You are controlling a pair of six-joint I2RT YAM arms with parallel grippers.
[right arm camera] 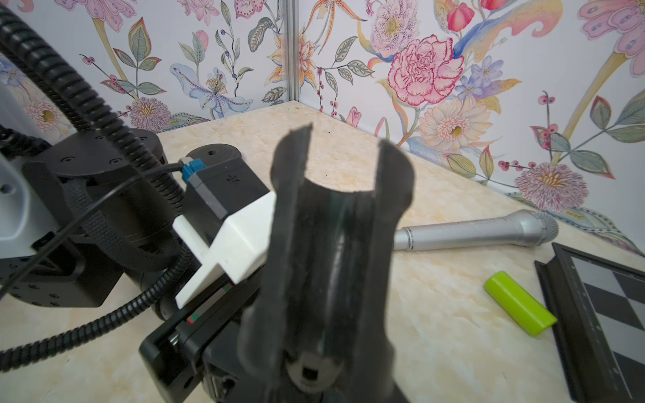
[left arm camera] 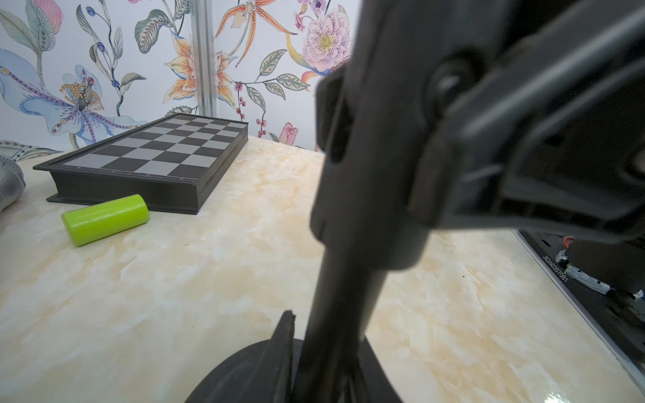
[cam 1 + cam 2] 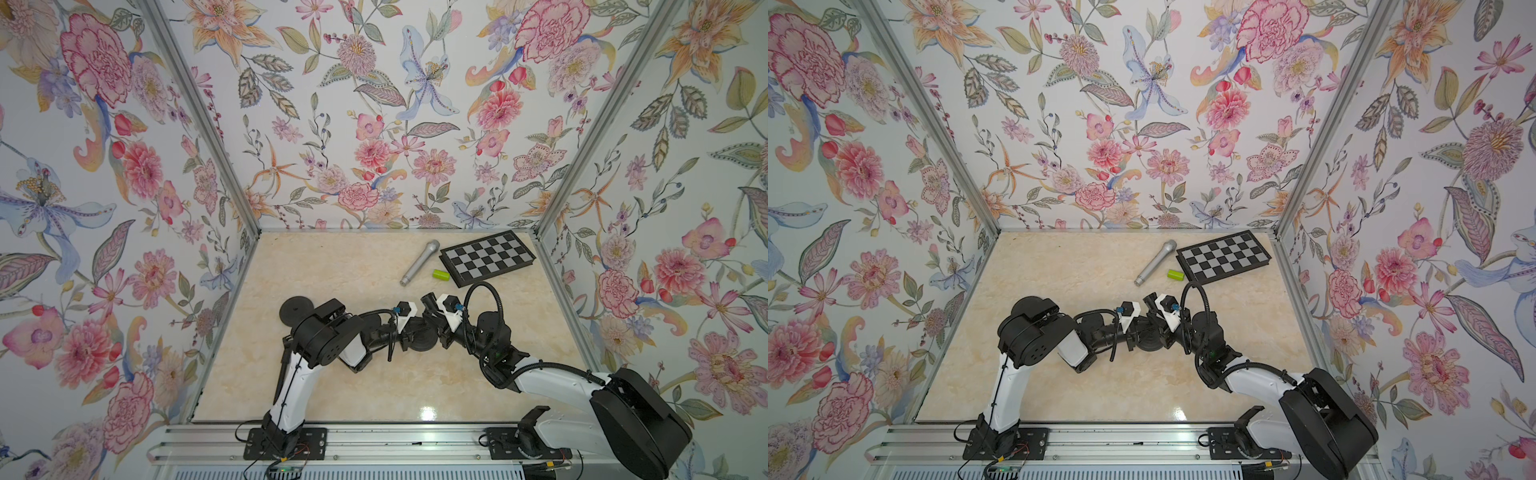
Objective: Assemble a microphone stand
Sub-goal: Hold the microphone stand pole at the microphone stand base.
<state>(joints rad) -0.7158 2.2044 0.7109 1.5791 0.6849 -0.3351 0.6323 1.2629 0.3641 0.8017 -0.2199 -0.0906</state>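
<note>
**A:** What sort of surface and room is it?

**B:** A glossy cream marble-look tabletop (image 3: pixel 332 386). Floral-papered walls (image 3: pixel 374 124) close it in on three sides, with aluminium posts (image 3: pixel 199 112) at the back corners. A metal rail (image 3: pixel 374 440) runs along the front.

**A:** Any containers?

**B:** One, a folding chess case (image 3: pixel 487 257). It lies flat and closed, checkered face up, beyond the fingers of the right gripper (image 3: pixel 432 305) towards the back corner. Its contents are hidden.

**A:** And the stand?

**B:** Its round base (image 3: pixel 422 343) sits flat on the marble under both sets of fingers, and the pole (image 2: pixel 335 307) stands upright from it. The right gripper is clamped on the mic clip (image 1: pixel 336 244) at the top. The left gripper (image 3: pixel 412 328) is low on the pole. One of its fingers (image 2: pixel 287 345) is just beside the pole, but the blur hides whether it grips.

**A:** The microphone?

**B:** The microphone (image 3: pixel 419 262) lies on its side beyond the fingers, grille towards the back wall. A green cylinder (image 3: pixel 441 274) lies between its tail and the case.

**A:** Room to move?

**B:** Bare marble runs from the fingers to the front rail but the left arm and another round black disc take up room towards the wall on that arm's side.
</note>
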